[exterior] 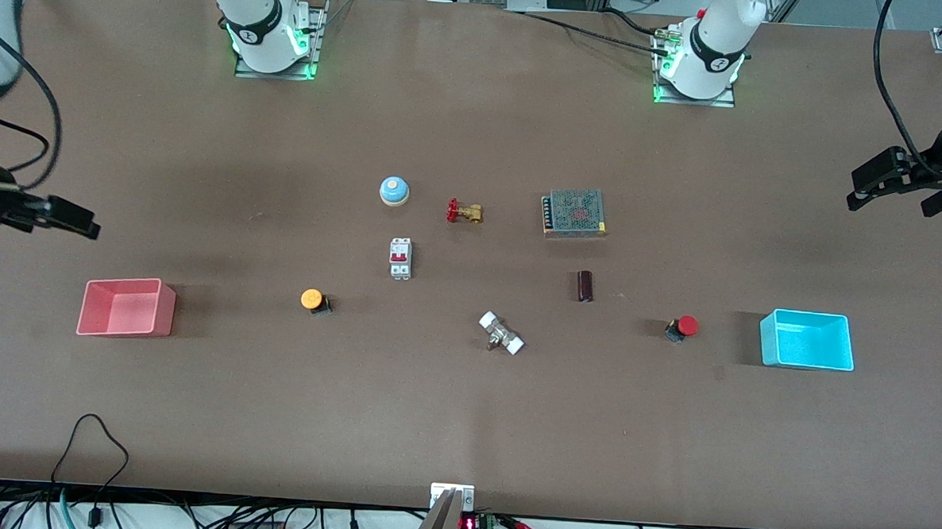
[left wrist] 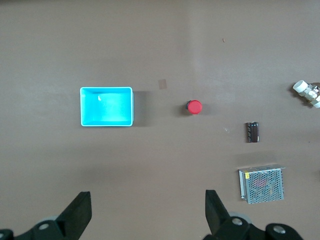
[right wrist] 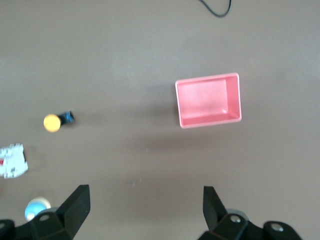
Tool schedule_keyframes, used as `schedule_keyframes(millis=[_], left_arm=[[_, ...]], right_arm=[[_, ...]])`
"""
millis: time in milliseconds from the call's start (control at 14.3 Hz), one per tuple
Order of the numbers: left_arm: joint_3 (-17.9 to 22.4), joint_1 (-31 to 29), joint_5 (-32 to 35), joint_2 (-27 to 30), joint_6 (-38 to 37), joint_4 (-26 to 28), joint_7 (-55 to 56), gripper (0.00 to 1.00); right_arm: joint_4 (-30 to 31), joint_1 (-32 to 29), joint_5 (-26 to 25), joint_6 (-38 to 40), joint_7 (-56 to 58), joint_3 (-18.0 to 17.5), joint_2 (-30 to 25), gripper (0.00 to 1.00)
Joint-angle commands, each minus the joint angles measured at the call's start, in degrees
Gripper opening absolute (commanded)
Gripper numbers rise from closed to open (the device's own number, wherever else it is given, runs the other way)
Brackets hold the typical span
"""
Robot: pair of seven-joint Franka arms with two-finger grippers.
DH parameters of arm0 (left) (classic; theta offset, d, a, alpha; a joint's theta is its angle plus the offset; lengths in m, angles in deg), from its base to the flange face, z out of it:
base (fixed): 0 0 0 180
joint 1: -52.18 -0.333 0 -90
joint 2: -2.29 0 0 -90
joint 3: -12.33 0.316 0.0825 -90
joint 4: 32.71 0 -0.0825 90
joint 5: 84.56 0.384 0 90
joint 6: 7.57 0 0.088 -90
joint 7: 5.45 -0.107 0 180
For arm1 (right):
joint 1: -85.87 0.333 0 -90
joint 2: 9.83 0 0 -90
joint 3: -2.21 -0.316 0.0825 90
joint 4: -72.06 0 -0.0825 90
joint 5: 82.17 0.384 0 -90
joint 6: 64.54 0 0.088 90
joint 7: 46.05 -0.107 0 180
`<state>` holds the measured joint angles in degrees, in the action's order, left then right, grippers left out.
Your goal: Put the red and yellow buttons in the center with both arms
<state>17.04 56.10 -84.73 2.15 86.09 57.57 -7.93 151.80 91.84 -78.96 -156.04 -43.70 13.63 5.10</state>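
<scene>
The yellow button [exterior: 313, 300] lies on the brown tabletop between the pink tray [exterior: 122, 325] and the table's middle [exterior: 446, 295]. The red button [exterior: 683, 328] lies beside the cyan tray [exterior: 805, 360]. My right gripper [exterior: 83, 224] hangs open and empty over the right arm's end of the table. Its wrist view shows the gripper [right wrist: 145, 188], the yellow button [right wrist: 52, 122] and the pink tray [right wrist: 210, 123]. My left gripper [exterior: 887, 205] hangs open and empty over the left arm's end. Its wrist view shows the gripper [left wrist: 147, 194], the red button [left wrist: 194, 106] and the cyan tray [left wrist: 106, 124].
Around the middle lie a blue-and-white dome [exterior: 394, 190], a red-handled brass valve [exterior: 464, 212], a white breaker [exterior: 400, 257], a mesh-topped power supply [exterior: 574, 212], a dark cylinder [exterior: 585, 285] and a white-ended fitting [exterior: 501, 333]. A black cable [exterior: 90, 439] loops at the front edge.
</scene>
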Motion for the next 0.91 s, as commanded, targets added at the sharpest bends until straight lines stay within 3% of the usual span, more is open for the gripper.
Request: schedule_keyframes(millis=[0,837], left_arm=[[0.0,0.2,0.4,1.5,0.1,1.6,-0.1,1.00],[-0.9,0.2,1.0,1.5,0.0,1.6,0.5,1.00]], right_arm=[[2.3,-4.2,-2.9,1.8,0.2,-6.0,-2.8,1.00],[7.4,-4.5,-3.0,3.5,-0.1,-5.6,-8.5,1.00]])
